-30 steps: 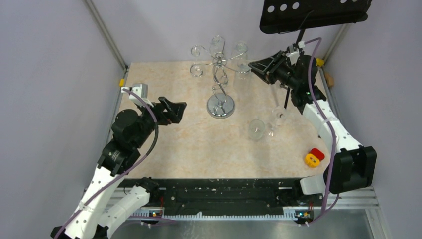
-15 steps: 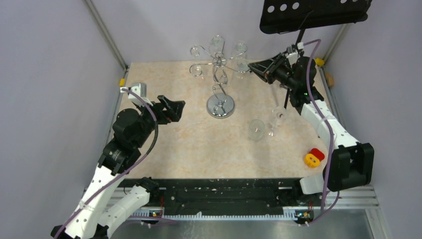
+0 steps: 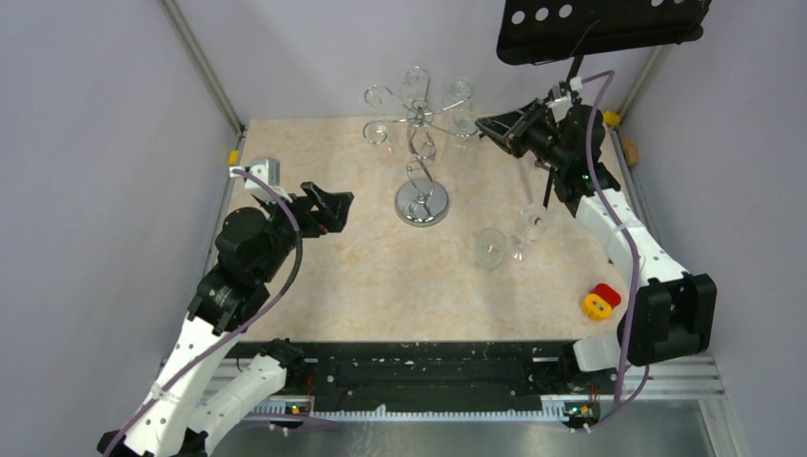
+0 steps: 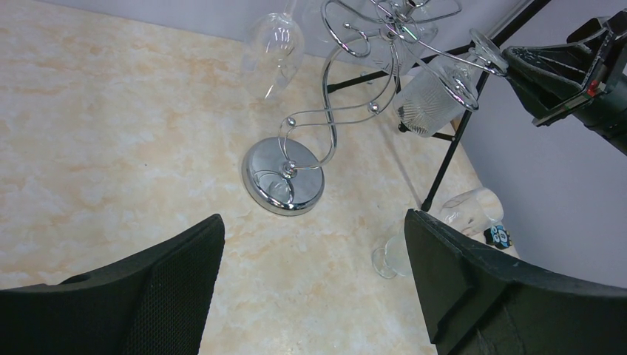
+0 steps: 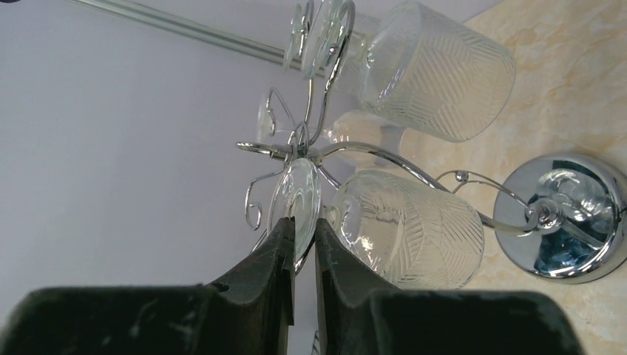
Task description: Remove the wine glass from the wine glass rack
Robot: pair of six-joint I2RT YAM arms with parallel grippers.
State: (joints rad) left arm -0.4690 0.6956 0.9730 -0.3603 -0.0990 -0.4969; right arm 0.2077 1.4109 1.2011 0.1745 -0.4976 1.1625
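Right gripper [image 5: 303,225]: jaws clenched on the round foot of the wine glass [image 5: 403,237].
Wine glass: hangs bowl-down from a curled arm of the wine glass rack [image 3: 422,203].
Wine glass rack: upright on the surface [image 3: 362,276], far middle.
Left gripper [image 4: 312,217]: jaws released, spread wide, grasping nothing.

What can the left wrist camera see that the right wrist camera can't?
Only the left wrist view shows the open left end effector, the right end effector seen from outside, a loose glass lying on the table, and the black stand's legs. Only the right wrist view shows, close up, that end effector's fingers pinched on the foot of a patterned wine glass, plus a wall rail. Both show the wine glass rack, its mirrored base and its hanging glasses.
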